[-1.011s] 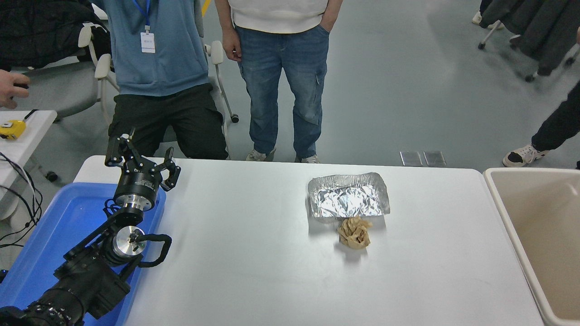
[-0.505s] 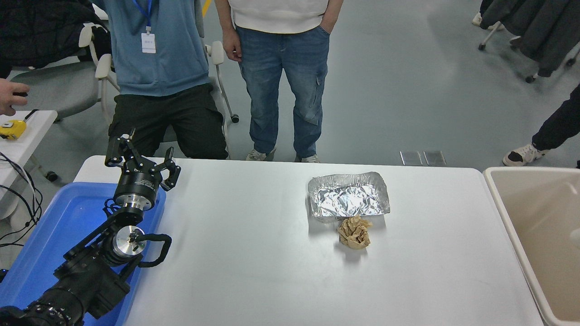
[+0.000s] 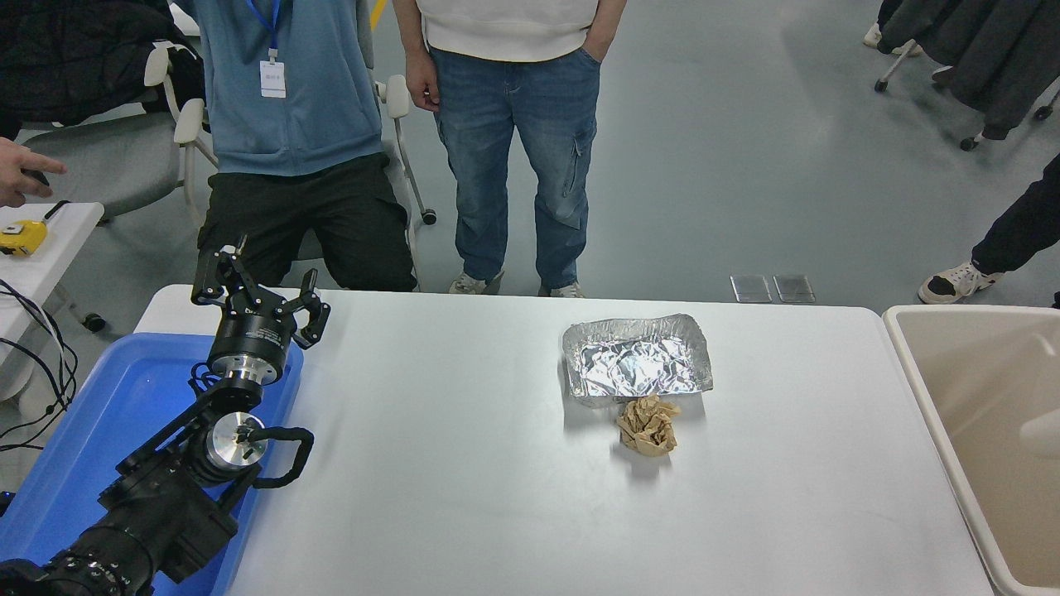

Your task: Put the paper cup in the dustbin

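Note:
The beige dustbin [image 3: 921,389] stands at the table's right end, cut off by the picture's edge. Inside it, against the right edge, hangs a blurred cream-white shape, the paper cup [image 3: 1045,430], held by my right gripper. My left gripper [image 3: 258,291] is parked at the lower left over the blue tray's far corner, fingers spread and empty. My right arm is out of view.
A silver foil tray [image 3: 636,360] and a crumpled brown paper ball [image 3: 648,425] lie right of the table's middle. A blue tray [image 3: 99,414] sits under my left arm. Two people stand at the far side. A yellow tape measure [image 3: 21,236] lies on a side table.
The cream-white cup has come into view inside the dustbin at the right edge, faint half a second ago, clearer now. The left arm has not moved.

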Controlling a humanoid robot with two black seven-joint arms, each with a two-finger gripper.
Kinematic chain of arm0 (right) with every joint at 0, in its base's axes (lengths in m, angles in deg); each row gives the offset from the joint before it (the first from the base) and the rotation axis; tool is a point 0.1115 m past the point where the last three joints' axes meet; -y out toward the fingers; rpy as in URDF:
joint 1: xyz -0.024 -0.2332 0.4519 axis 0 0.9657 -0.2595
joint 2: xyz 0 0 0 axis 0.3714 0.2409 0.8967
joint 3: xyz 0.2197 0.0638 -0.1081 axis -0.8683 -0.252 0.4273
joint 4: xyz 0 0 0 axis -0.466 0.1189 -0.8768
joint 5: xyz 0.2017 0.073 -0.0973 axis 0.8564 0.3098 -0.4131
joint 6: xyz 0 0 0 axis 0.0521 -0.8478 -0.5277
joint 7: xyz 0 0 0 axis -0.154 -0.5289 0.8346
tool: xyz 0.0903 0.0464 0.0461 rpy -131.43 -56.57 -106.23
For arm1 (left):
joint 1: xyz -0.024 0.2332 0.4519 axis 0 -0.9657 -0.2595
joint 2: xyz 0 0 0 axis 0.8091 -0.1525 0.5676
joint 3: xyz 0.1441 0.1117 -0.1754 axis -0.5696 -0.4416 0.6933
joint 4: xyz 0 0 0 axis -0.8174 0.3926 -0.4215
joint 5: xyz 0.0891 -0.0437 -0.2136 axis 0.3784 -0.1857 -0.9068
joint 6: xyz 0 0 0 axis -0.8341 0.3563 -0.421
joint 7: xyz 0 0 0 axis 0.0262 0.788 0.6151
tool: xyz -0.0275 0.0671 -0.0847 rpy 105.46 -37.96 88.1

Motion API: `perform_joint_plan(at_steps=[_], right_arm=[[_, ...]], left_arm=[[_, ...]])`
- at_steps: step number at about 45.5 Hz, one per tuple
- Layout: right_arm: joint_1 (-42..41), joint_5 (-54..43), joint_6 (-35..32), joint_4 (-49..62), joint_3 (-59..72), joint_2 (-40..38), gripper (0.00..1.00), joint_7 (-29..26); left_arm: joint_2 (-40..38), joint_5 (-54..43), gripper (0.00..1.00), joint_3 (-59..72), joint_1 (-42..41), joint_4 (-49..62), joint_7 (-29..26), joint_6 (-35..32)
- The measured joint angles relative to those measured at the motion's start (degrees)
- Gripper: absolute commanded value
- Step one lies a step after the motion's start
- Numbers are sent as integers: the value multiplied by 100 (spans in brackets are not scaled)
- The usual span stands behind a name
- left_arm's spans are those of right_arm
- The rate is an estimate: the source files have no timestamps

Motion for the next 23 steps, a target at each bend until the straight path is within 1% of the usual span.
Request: perform_joint_plan(at_steps=[23], right_arm=[[-57,7,51,-11,-170,19,100,-14]], left_arm=[[0,0,100,0,0,0,0,0]])
